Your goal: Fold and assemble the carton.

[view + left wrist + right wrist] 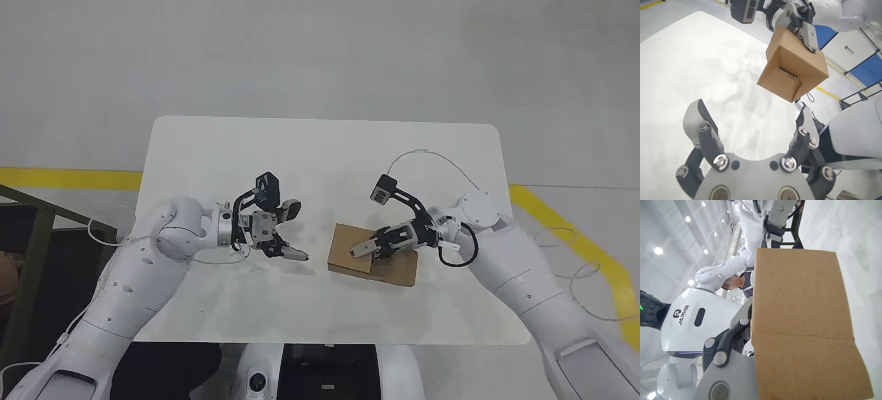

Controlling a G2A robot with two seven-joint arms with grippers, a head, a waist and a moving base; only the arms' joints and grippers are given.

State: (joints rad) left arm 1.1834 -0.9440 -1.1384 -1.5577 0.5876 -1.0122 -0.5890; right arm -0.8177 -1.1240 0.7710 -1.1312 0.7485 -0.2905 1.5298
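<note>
Pinching the carton (791,62), the right end effector (378,243) faces left end effector (750,109) (spread).

Plain brown carton above a white counter

The carton (372,254) is an even kraft brown with no print, shading darker inside its open end. The counter (320,150) is flat white with no pattern. The left end effector (751,108) has silver-grey fingers (692,117) with black pads, black links and bright silver screws, and the right end effector (375,246) has the same silver-grey and black. The floor (300,60) is pale grey, with yellow stripes (70,178) at the counter's 9 and 3 o'clock. Blue panels (865,70) have black frames.
</note>
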